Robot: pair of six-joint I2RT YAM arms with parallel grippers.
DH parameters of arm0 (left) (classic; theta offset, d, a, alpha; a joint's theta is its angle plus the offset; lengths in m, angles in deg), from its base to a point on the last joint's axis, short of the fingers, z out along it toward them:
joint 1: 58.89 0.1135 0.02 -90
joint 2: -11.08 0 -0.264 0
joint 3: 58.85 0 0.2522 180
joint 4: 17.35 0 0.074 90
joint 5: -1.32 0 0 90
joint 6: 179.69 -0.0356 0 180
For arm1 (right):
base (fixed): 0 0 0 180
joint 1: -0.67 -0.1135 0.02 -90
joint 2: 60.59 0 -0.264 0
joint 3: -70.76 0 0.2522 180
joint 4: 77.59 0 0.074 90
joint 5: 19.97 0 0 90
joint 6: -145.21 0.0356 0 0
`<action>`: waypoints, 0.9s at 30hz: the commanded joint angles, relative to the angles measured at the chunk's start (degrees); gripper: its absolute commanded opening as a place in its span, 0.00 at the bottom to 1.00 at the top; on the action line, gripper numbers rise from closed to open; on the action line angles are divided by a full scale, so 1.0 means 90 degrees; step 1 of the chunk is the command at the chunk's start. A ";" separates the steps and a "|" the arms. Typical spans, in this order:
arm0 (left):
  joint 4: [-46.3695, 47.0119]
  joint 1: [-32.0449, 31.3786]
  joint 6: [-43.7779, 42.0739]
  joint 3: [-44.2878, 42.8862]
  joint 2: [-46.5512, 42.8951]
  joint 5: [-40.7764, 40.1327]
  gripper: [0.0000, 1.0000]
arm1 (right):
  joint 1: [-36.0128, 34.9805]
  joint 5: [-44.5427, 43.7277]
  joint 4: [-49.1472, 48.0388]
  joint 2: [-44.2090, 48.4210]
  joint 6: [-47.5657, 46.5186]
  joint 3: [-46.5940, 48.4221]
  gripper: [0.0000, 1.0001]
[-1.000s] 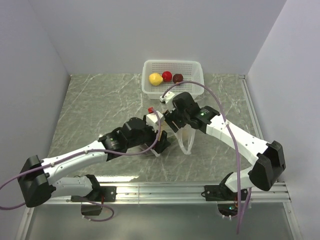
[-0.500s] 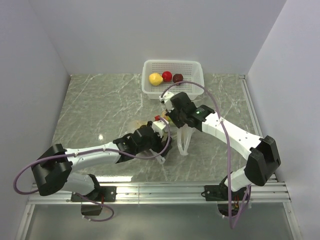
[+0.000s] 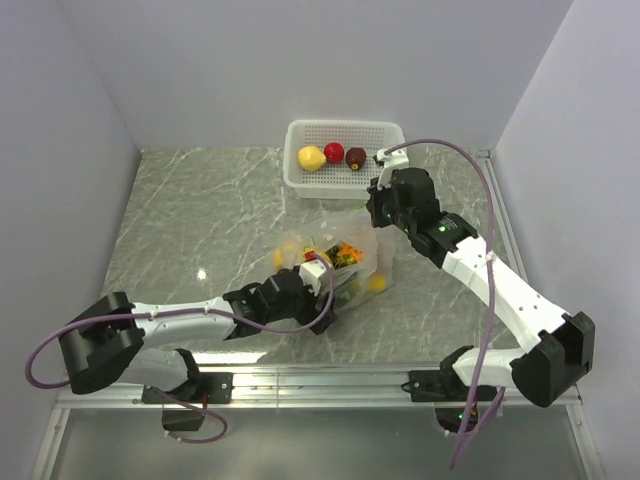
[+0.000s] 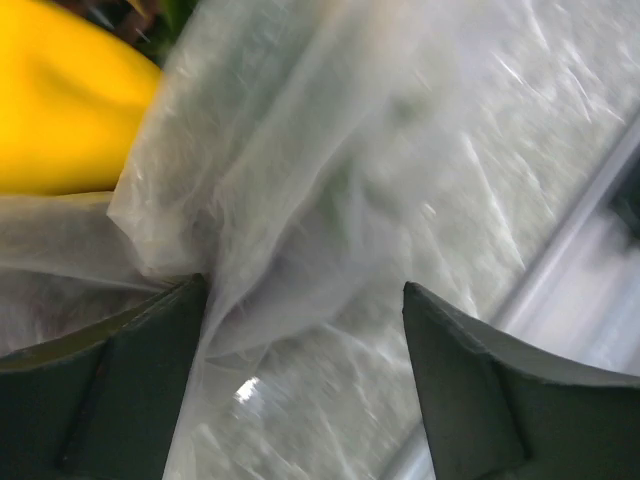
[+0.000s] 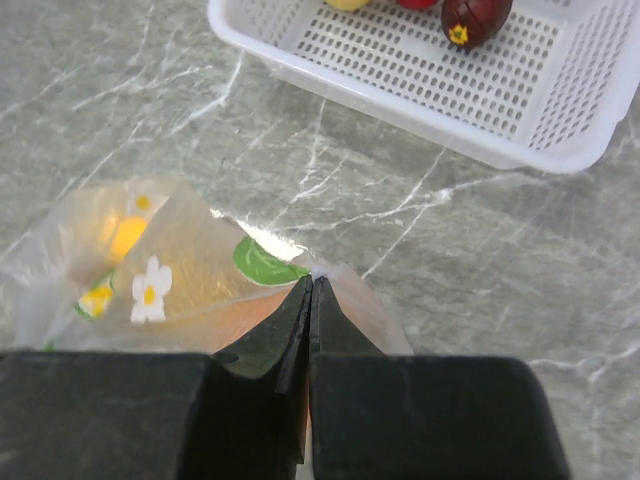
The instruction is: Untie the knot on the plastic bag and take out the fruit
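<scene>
The plastic bag (image 3: pixel 335 250) lies crumpled mid-table, clear with printed flowers and a green leaf (image 5: pixel 262 262). Through it show the fruit: an orange one (image 3: pixel 348 253) and round yellow ones (image 3: pixel 376 283). My right gripper (image 3: pixel 373 222) is shut on the bag's far right edge; its tips (image 5: pixel 311 282) pinch a fold of film. My left gripper (image 3: pixel 328 302) sits at the bag's near side, open, with loose film (image 4: pixel 300 200) hanging between its fingers (image 4: pixel 140 360) beside a yellow fruit (image 4: pixel 60 110). I cannot make out the knot.
A white basket (image 3: pixel 345 126) stands at the back centre, holding a yellow fruit (image 3: pixel 311 157), a red one (image 3: pixel 334 152) and a dark red one (image 3: pixel 356 156). Its near wall (image 5: pixel 420 115) is just beyond my right gripper. A metal rail (image 3: pixel 380 378) runs along the near edge.
My right gripper shut on the bag and drew back to the right, so the bag now lies spread out. My left arm dropped lower and nearer, and its jaws narrowed somewhat.
</scene>
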 commanded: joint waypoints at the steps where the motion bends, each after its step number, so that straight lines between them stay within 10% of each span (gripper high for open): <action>1: -0.0363 -0.0177 0.0671 0.0269 -0.0438 0.0765 0.79 | 0.0246 -0.0274 -0.0732 -0.0282 0.0756 -0.0432 0.00; 10: -0.1096 -0.0207 0.1756 0.0992 -0.1533 0.0513 0.48 | 0.0862 -0.0529 -0.1047 -0.0372 0.1989 -0.1722 0.00; 15: -0.0989 -0.0207 0.1756 0.0789 -0.1612 0.0523 0.46 | 0.0483 -0.0527 -0.0326 0.0418 0.1483 -0.1294 0.63; 27: -0.1047 -0.0207 0.1873 0.0153 -0.1241 0.0455 0.45 | -0.1618 -0.2342 0.0828 0.1943 0.2805 -0.1183 0.86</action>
